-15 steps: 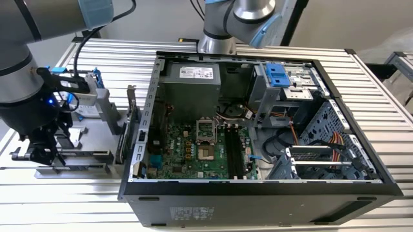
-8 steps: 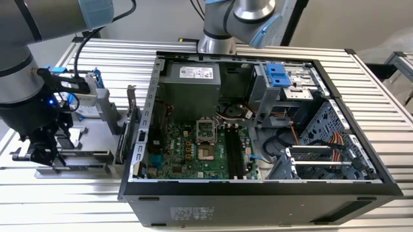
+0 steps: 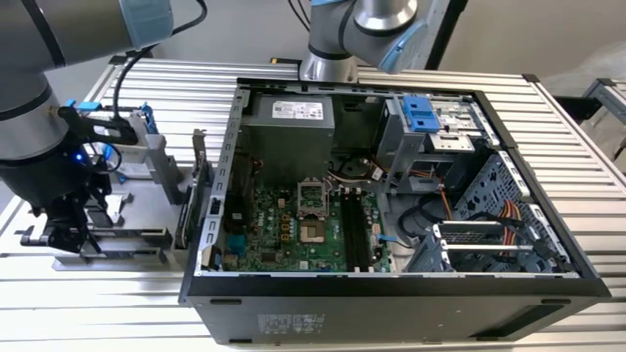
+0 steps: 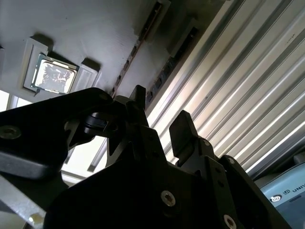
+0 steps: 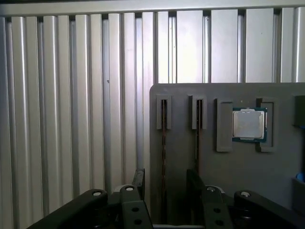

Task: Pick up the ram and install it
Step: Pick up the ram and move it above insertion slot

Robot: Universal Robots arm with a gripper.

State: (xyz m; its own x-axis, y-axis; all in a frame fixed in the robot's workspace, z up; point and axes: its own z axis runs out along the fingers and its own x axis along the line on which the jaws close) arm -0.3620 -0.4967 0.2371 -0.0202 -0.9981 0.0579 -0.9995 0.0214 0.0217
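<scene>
1. Grey holder plate (image 5: pixel 228 171) sits on the ribbed aluminium worktop (image 5: pixel 71 105), to the exterior view's left of the open PC case (image 3: pixel 391 297).
2. Standing on edge in one of two narrow slots in that plate is the ram (image 5: pixel 163 138). From the first wrist view it's basically just a thin dark line. A second strip (image 5: pixel 197 138) stands the same way in the neighbouring slot.
3. Pointing down at the plate is the gripper (image 5: pixel 166 183), jaws apart. In the first wrist view the ram lines up with the gap between them, while the second strip runs in behind one finger. Honestly can't tell whether either finger touches anything.
4. On the same plate, a processor chip (image 5: pixel 248 124) rests in a square recess beside the slots, shiny side up.
5. In the exterior view the arm (image 3: pixel 29 110) is bent low over the holder, well apart from the green motherboard (image 3: pixel 293 227) inside the case.
</scene>
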